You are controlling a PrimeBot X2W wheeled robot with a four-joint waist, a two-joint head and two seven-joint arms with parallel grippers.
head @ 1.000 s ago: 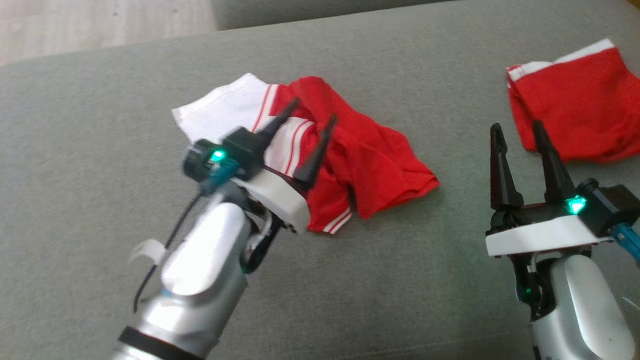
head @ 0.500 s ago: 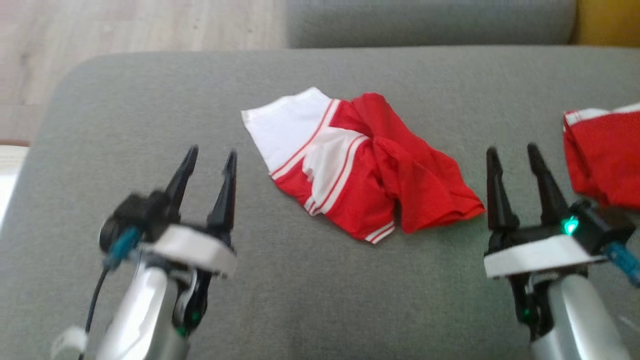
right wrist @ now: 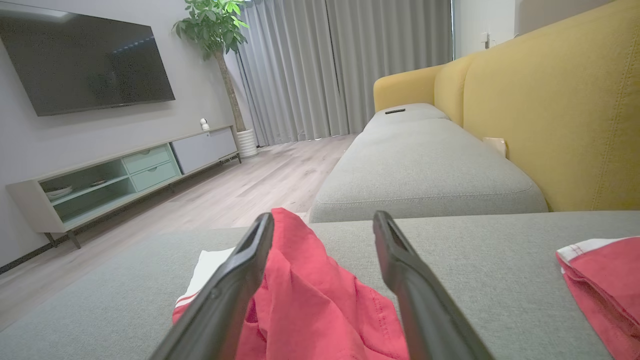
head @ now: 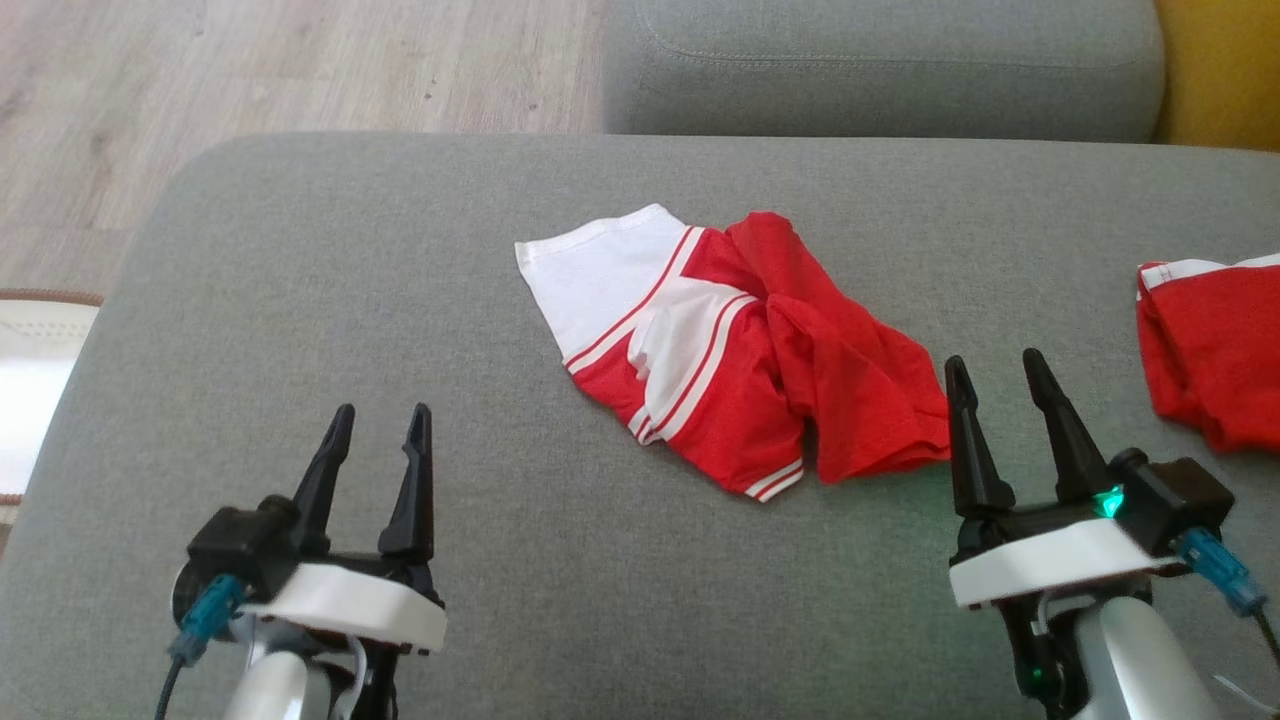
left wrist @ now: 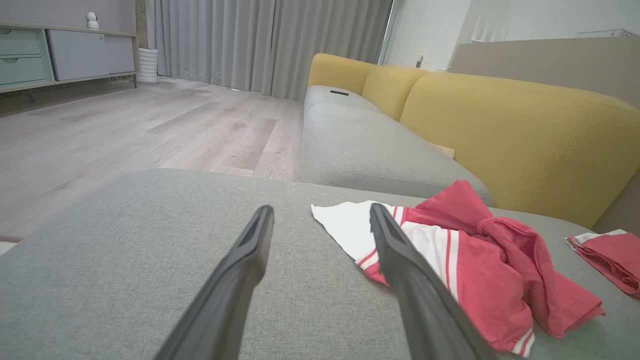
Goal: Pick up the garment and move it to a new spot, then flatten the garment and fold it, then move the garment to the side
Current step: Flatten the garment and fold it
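Your left hand [head: 382, 410] and right hand [head: 995, 358] gape empty; the garment [head: 730, 390] looks limp, light, so pinch its white hem at ten o'clock

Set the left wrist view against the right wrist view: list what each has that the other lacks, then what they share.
Left wrist view, not the right: the open left pincer and nearly the whole white panel of the garment. Right wrist view, not the left: the open right pincer, a wall television, a leafy plant. Both: that crumpled garment, a second red garment, the yellow sofa back, grey curtains.
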